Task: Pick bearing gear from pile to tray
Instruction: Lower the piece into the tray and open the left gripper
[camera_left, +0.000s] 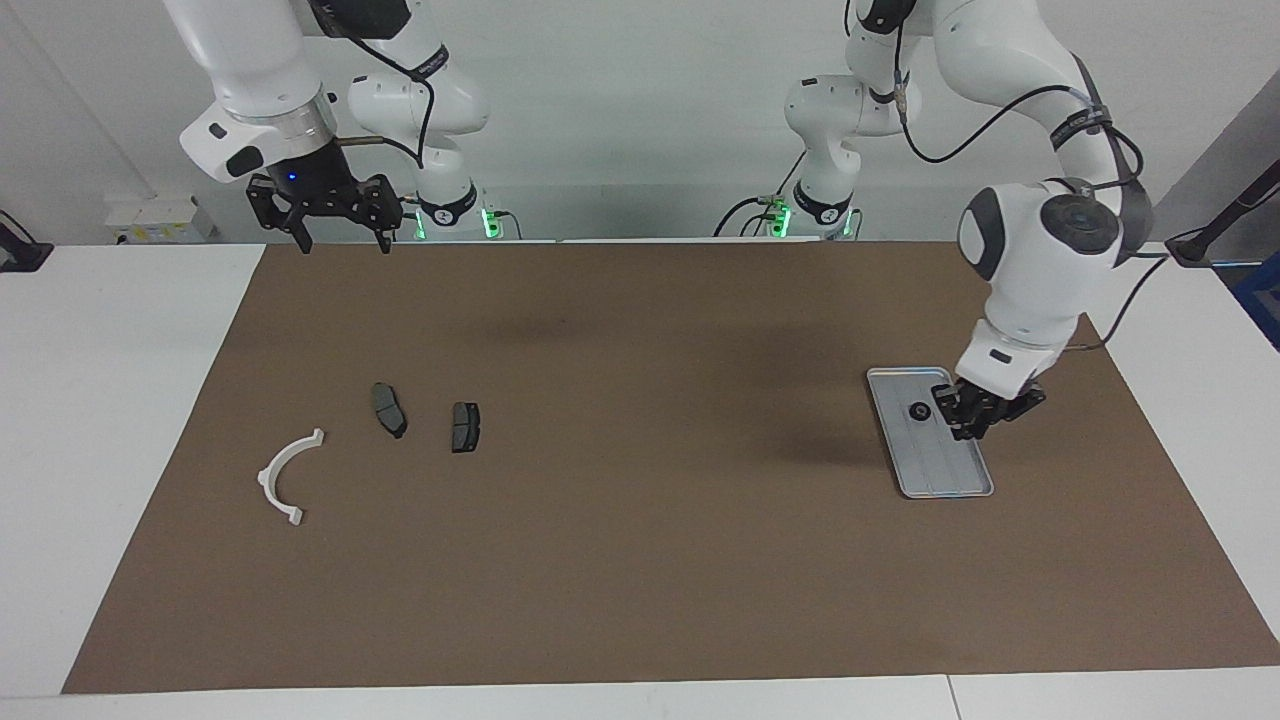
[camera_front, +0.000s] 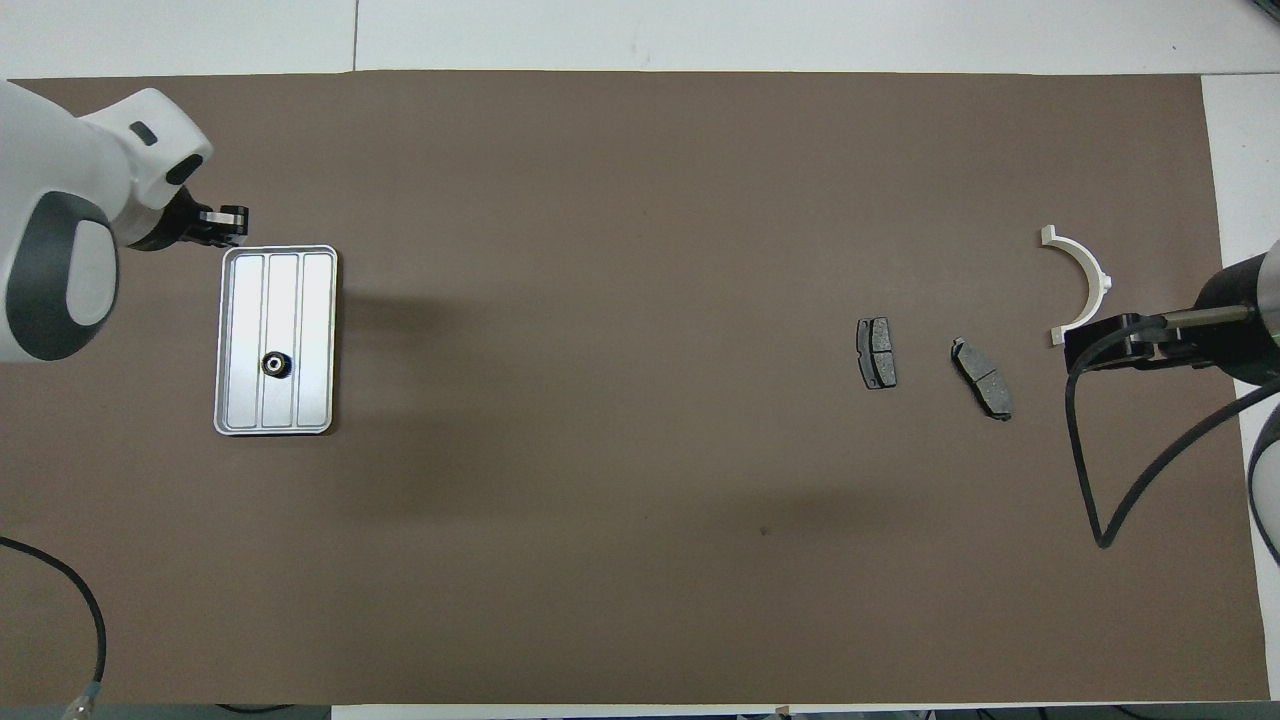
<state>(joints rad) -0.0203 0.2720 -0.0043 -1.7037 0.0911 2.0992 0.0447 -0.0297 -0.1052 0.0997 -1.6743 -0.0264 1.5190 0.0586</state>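
The silver-grey tray (camera_left: 950, 478) (camera_front: 250, 300) lies on the brown mat toward the left arm's end. A small black round bearing gear (camera_left: 916, 412) (camera_front: 274, 365) lies in it. My left gripper (camera_left: 972, 428) (camera_front: 228, 224) hangs low over the tray's rim and holds something small between its fingers. The pile lies toward the right arm's end: a white half-ring bracket (camera_left: 285, 475) (camera_front: 1088, 283) and two dark grey brake pads (camera_left: 389, 409) (camera_left: 465, 426) (camera_front: 876, 352) (camera_front: 982, 378). My right gripper (camera_left: 342, 240) (camera_front: 1095, 350) waits open and empty, raised over the mat's edge by its base.
The brown mat (camera_left: 640, 560) covers most of the white table. A black cable (camera_front: 1090, 470) loops from the right arm above the mat. The two arm bases (camera_left: 445, 205) (camera_left: 825, 200) stand at the robots' edge of the table.
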